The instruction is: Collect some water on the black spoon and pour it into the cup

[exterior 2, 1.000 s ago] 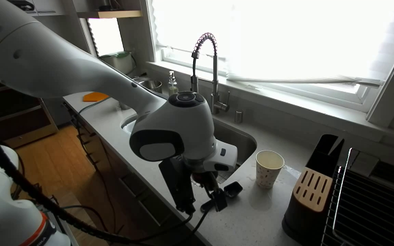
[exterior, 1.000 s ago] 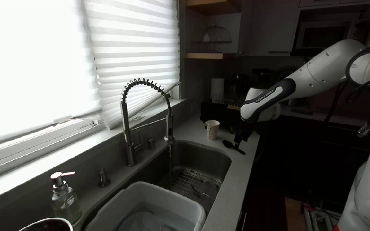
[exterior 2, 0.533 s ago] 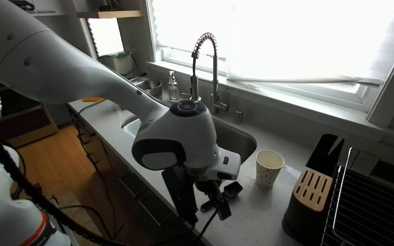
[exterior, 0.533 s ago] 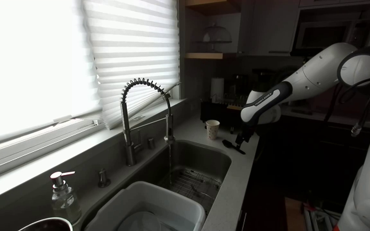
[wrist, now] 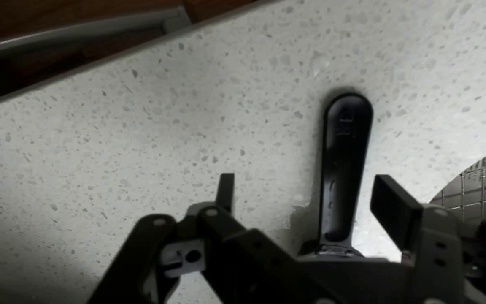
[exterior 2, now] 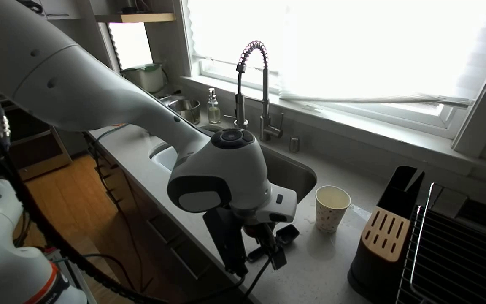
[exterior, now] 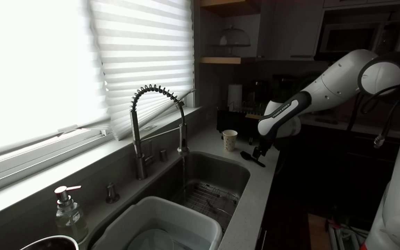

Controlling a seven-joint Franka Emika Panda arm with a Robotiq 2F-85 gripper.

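The black spoon (exterior: 246, 155) lies on the counter beside the sink in both exterior views; its bowl (exterior 2: 288, 233) points toward the cup. In the wrist view the spoon's handle (wrist: 346, 164) lies between my fingers, nearer the right one, touching neither; the bowl is hidden behind the gripper. My gripper (wrist: 308, 192) is open and low over the spoon; it shows in both exterior views (exterior: 257, 152) (exterior 2: 277, 255). The white cup with small specks (exterior: 230, 140) stands upright near the sink corner (exterior 2: 331, 210). A thin water stream (exterior: 184, 173) falls from the faucet (exterior: 183, 139).
The sink (exterior: 217, 160) has a wire grid (exterior: 217, 205) and a grey tub (exterior: 186, 211) with water. A knife block (exterior 2: 388, 234) and a dish rack (exterior 2: 449, 270) stand beyond the cup. A soap bottle (exterior: 71, 218) stands behind the sink. The counter's edge (wrist: 116, 57) runs close by.
The arm's elbow and forearm have come down and shifted, and the gripper has moved slightly over the spoon. The spoon and the cup have stayed in place.
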